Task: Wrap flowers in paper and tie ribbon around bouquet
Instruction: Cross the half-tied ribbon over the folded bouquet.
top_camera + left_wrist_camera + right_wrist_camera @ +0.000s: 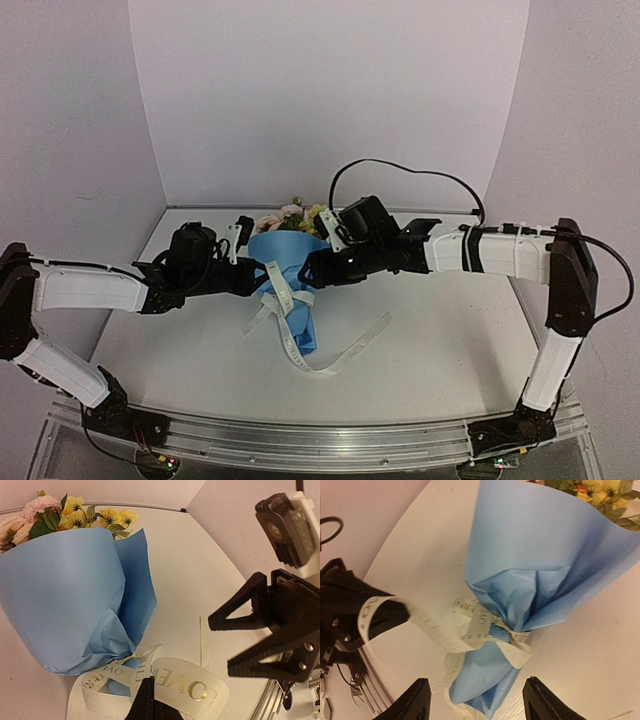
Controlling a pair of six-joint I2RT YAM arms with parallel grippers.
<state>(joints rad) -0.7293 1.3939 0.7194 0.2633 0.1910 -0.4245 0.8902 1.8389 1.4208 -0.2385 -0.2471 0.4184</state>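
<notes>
Right wrist view: the bouquet (540, 555) lies on the table (410, 555) directly beneath the right gripper (475, 685), with its narrow end nearest the fingers and the flowers (600, 492) at the far end. That gripper's jaws stand apart and hold nothing. The ribbon (477, 625) is cinched round the waist of the paper (510, 590). One tail runs off sideways to the left gripper (146, 700), which is clamped on it.

Assessment: wrapping is complete and tying is in hand. Whether the knot is secure cannot be told.

Next move, as judged: the right gripper must take the loose tail and pull against the left, without dragging the bouquet.
</notes>
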